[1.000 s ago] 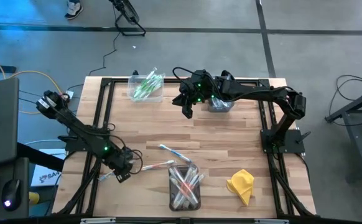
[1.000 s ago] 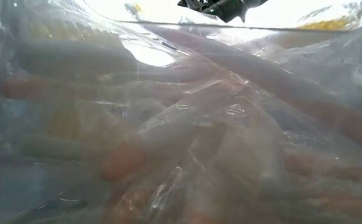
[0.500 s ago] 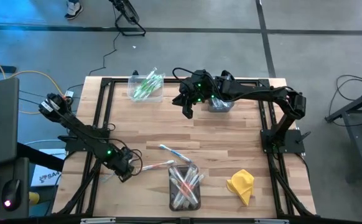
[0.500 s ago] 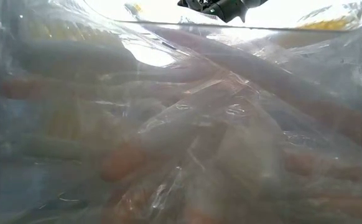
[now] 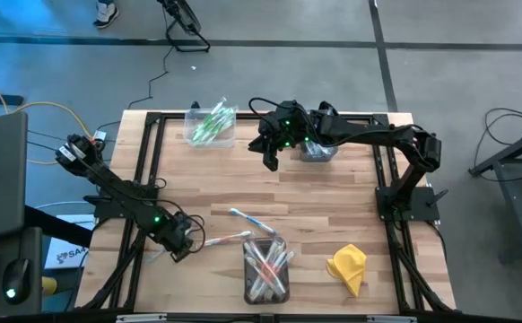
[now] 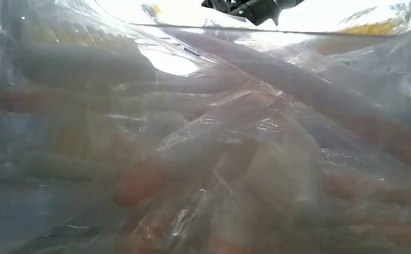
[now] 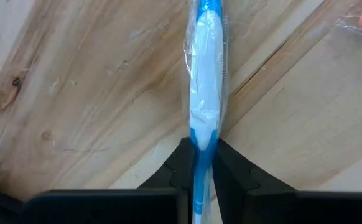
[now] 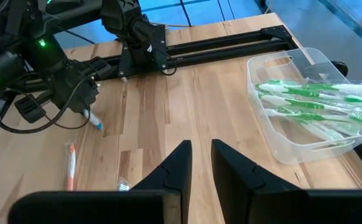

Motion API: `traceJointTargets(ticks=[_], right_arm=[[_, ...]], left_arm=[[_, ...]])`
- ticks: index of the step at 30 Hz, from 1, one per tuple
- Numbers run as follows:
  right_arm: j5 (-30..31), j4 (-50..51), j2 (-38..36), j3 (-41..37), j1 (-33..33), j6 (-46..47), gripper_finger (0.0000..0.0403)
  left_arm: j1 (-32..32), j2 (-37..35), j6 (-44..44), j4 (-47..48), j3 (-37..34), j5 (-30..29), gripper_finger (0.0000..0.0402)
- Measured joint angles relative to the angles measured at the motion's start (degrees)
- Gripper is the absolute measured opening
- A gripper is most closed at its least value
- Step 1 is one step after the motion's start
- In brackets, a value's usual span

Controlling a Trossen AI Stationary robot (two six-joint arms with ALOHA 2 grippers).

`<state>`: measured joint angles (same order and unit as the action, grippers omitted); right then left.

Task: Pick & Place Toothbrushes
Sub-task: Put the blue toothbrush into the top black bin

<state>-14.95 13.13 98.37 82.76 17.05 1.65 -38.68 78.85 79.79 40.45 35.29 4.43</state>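
Note:
A blue-and-white wrapped toothbrush lies flat on the wooden table near its near-left corner, with my left gripper shut on it. A pink-accented toothbrush and another blue one lie loose to its right. Pink toothbrushes fill a clear bin at the near edge. Green ones fill a bin at the far edge. My right gripper hangs above the far middle of the table, its fingers a narrow gap apart with nothing between them. My left gripper pinches the toothbrush's narrow blue neck between its two fingers, one on each long side. The fingers come from above, pointing down, and lie across the toothbrush. The toothbrush lies on the table, its white wrapped body stretching away from the fingers.
A third clear bin stands at the far edge beside my right gripper. A yellow cloth lies near the near-right corner. Black frame rails run along the table's sides. The low view is filled by the bin of pink toothbrushes.

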Motion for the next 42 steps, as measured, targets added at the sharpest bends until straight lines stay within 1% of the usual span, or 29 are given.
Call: traceJointTargets(ticks=[11,14,21,25,28,31,36,42], right_arm=[[-0.2,0.0,0.0,0.0,0.0,0.2,0.0054],[-0.2,0.0,0.0,0.0,0.0,0.2,0.0054],[-0.4,0.2,-2.7,0.0,0.0,0.1,0.0054],[-0.3,0.4,-4.7,0.0,0.1,-0.7,0.0054],[-0.3,0.5,-6.4,0.0,0.5,-1.7,0.0054],[-0.2,0.4,-7.8,0.0,1.2,-1.9,0.0054],[-0.2,0.6,-7.7,0.0,2.1,-1.5,0.0054],[-0.2,2.1,-7.7,0.0,2.5,-1.4,0.0054]], left_arm=[[0.0,-1.0,-1.7,0.0,-0.2,0.0,0.0030],[0.1,-2.9,-2.1,0.6,-0.3,-0.1,0.0030],[0.8,-9.9,-1.5,6.1,-0.4,-3.1,0.0029],[4.7,-14.2,-2.5,6.0,-0.3,-4.7,0.0029],[9.1,-16.8,-6.3,4.0,-0.3,-4.7,0.0029],[14.0,-18.9,-10.8,0.9,-0.2,-4.8,0.0029],[23.3,-20.8,-20.1,-4.1,-0.2,-4.8,0.0029],[34.6,-21.0,-31.2,-12.5,-0.2,-4.5,0.0029]])
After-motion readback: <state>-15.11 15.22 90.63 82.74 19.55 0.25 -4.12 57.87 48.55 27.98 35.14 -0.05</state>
